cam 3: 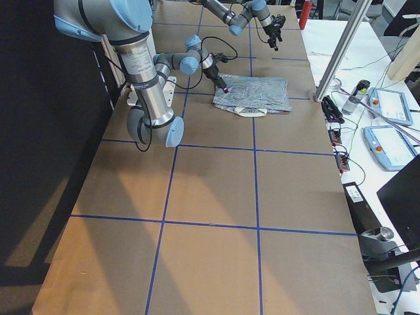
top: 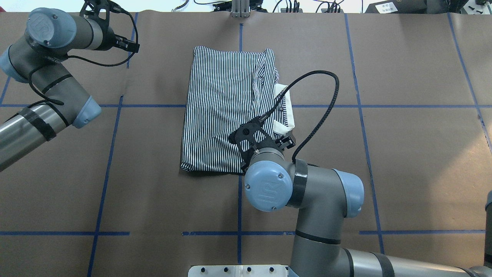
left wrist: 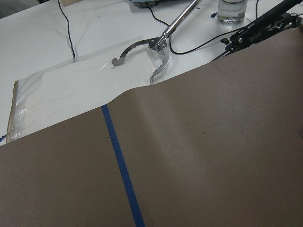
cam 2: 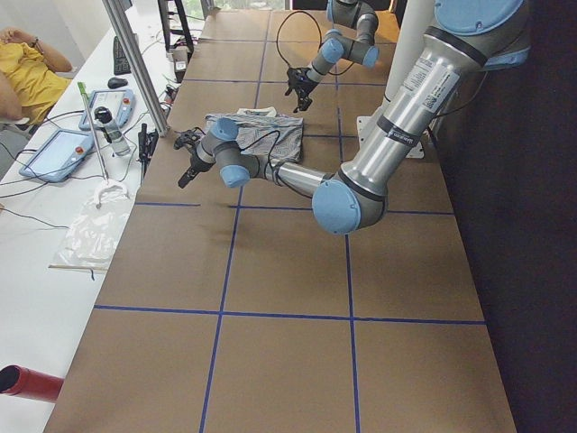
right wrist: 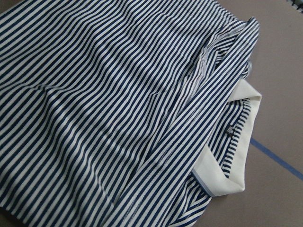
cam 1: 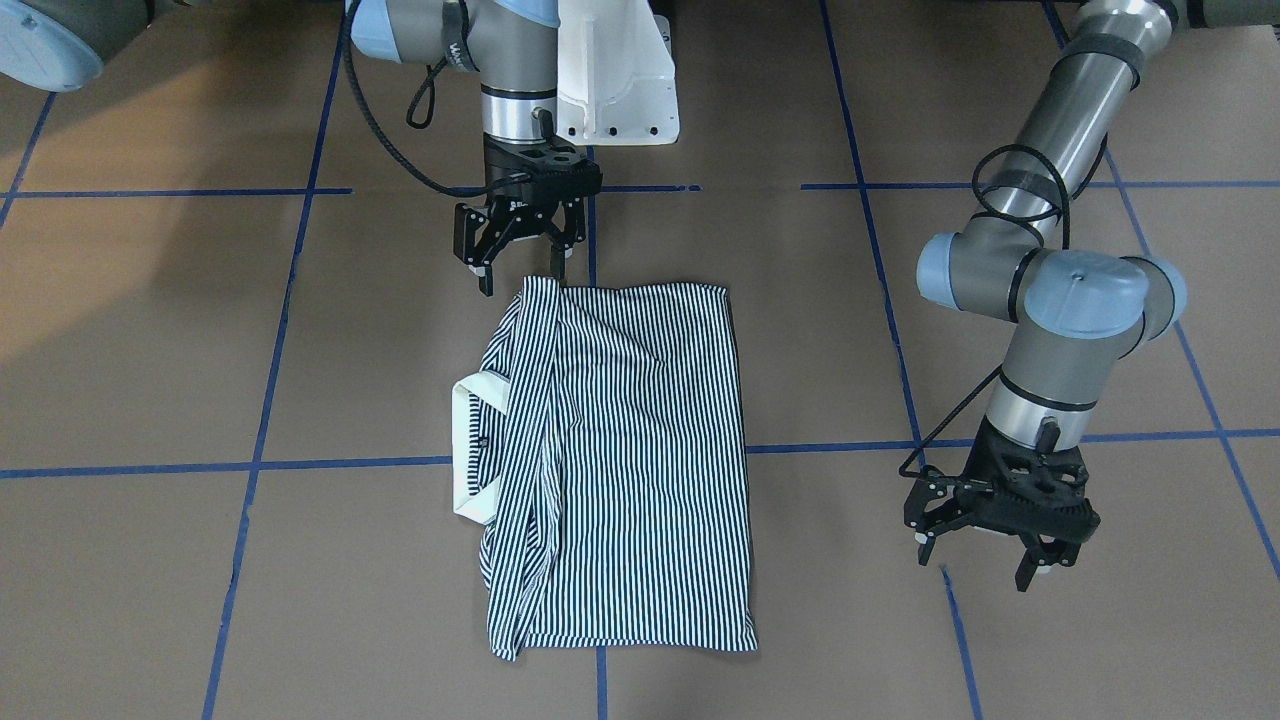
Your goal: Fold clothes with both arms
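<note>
The striped polo shirt [cam 1: 620,450] lies folded into a rough rectangle on the brown table, and also shows in the overhead view [top: 223,111]. Its cream collar [cam 1: 468,445] sticks out on the robot's right side and shows close up in the right wrist view [right wrist: 227,175]. My right gripper [cam 1: 522,278] is open and empty, just above the shirt's corner nearest the robot. My left gripper [cam 1: 978,568] is open and empty, hanging over bare table well off to the shirt's side. The left wrist view shows no fingers and no shirt.
The white pedestal base [cam 1: 620,90] stands behind the shirt. Blue tape lines [cam 1: 600,465] grid the brown paper. Past the table's far edge lies a plastic bag with metal tongs [left wrist: 142,52]. A metal post [cam 2: 135,63] and a seated person [cam 2: 27,72] are on that side.
</note>
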